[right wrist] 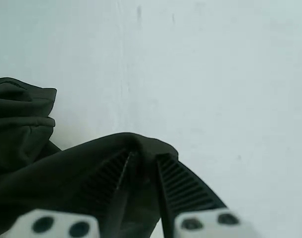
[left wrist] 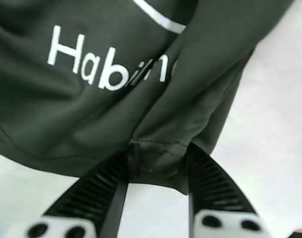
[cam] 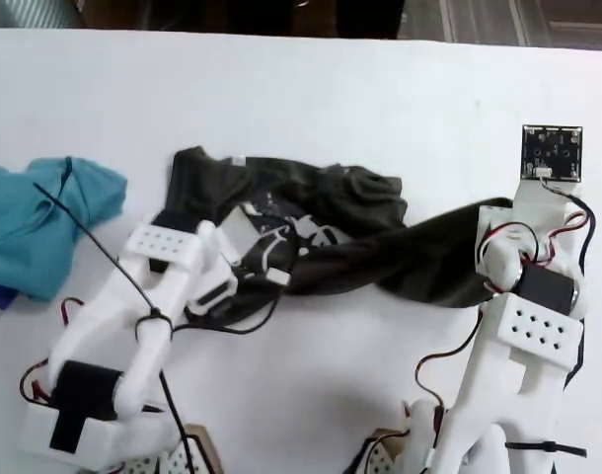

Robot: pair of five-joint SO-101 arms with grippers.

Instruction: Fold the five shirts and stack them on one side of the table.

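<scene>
The left end effector (left wrist: 158, 153) is clamped on a bunched fold at the stitched hem of the dark shirt (cam: 350, 237), and the right end effector (right wrist: 145, 157) is pinched together on another fold of the same garment, with cloth draped over both its fingers. The shirt lies crumpled on the desk (cam: 331, 89) between the two, and the stretch running to the right end effector is rolled into a rope-like twist. That twist looks like the main hazard: pulling the two grips apart or lifting them as they are would likely tighten it rather than spread the panel, giving a crooked fold. Each grip also takes only a thin edge, so a sharp tug could let the smooth knit slide out from between the ribbed pads (left wrist: 210, 183). A teal shirt (cam: 35, 227) sits heaped well beyond the left end effector, away from the right one, and a wide sweep that way could drag into it. The dark fabric is soft, limp and matte, with white lettering (left wrist: 106, 64) just ahead of the left end effector; the desk is flat, pale and smooth
</scene>
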